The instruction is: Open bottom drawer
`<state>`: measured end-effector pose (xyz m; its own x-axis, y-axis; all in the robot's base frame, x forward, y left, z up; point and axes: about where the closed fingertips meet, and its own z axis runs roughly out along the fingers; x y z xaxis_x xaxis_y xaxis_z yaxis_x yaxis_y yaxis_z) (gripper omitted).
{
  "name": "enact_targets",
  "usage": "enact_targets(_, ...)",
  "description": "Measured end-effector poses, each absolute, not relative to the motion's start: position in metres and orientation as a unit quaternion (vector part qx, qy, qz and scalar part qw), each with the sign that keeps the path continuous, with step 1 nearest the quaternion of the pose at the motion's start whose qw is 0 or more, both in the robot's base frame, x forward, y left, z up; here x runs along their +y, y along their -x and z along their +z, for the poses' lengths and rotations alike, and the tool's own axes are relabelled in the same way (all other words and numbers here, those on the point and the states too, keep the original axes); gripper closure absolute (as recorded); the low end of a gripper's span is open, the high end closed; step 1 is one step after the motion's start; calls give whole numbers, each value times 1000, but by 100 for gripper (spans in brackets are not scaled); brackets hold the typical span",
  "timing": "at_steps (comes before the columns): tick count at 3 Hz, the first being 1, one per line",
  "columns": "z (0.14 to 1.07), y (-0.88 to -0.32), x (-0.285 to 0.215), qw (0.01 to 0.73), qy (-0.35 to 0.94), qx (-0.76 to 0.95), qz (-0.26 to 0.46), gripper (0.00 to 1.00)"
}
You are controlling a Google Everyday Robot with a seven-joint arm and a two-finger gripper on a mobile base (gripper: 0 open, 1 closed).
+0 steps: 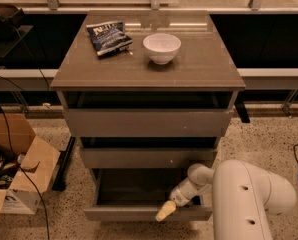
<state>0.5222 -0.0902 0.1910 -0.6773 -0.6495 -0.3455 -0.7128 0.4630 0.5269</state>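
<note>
The bottom drawer [124, 213], lowest of three in a grey-brown cabinet [139, 74], stands pulled out, its dark inside showing. The gripper [165, 211] sits at the drawer front's top edge, right of centre (its hold cannot be told). A straight, level pull should avoid jamming. On the cabinet top are a white bowl [162, 47] and a snack bag [108, 37]. A cardboard box [19, 174] stands on the left.

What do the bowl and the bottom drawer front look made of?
The bowl looks ceramic, possibly plastic: smooth, plain white. The bottom drawer looks like matte laminate board: flat grey-brown, no visible grain. The gripper is at its front edge.
</note>
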Motion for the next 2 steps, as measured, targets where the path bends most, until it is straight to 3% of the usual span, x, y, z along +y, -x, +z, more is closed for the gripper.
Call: enact_targets(2,193,-483,-107,16,387,851,354,68)
